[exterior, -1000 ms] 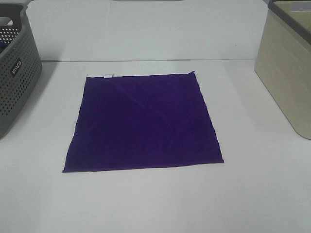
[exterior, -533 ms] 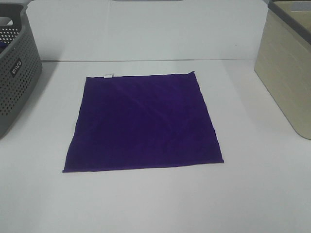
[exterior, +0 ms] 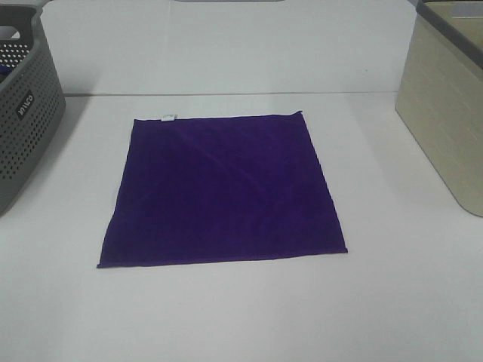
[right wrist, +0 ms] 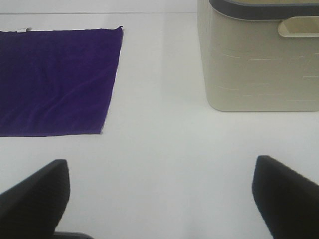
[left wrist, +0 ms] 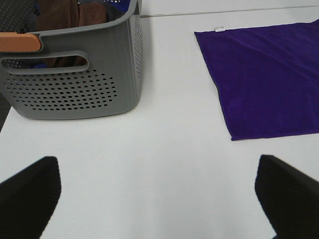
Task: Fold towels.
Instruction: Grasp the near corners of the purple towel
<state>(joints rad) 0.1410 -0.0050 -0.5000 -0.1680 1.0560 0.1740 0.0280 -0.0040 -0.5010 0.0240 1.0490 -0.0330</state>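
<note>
While left end effector point(left wrist: 155, 174) and right end effector point(right wrist: 160, 172) gape, purple towel point(exterior: 223, 188) flat, unfolded, white tag point(exterior: 169, 118)

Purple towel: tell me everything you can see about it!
The purple towel is a thin, soft-looking square cloth, plain deep purple. A small white tag sits on its far edge near the left corner. It lies spread flat and unfolded on the white table, with faint creases, between a grey basket and a beige bin, touching neither. Nothing rests on it or holds it.
</note>
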